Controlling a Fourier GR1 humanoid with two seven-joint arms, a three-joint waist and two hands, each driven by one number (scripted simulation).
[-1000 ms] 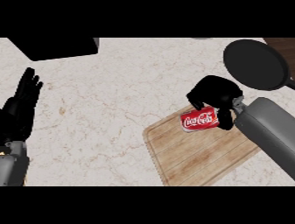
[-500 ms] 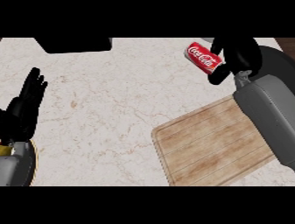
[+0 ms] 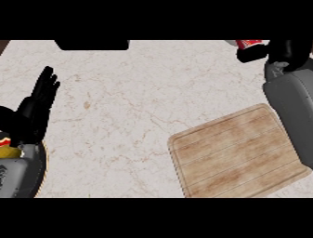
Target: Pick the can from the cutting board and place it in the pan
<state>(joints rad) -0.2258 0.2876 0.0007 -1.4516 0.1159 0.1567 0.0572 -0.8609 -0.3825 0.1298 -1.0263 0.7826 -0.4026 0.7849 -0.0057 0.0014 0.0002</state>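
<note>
A red can [image 3: 250,43] shows only partly at the top right edge of the view, with my right hand [image 3: 284,50] curled round it. The right forearm runs down the right side, passing over the corner of the wooden cutting board [image 3: 238,151], which lies bare on the marble counter. The pan shows partly at the right edge, behind my right hand and forearm. My left hand [image 3: 32,109] rests open at the left, fingers pointing up.
A black object [image 3: 91,44] sits at the counter's far edge. A plate rim [image 3: 43,162] and a yellow item [image 3: 2,151] show at the lower left, beside the left forearm. Dark wood borders the counter at both top corners.
The right hand lifted the can off the cutting board and carried it up and to the right, to the top edge of the view. The left hand has stayed put.
</note>
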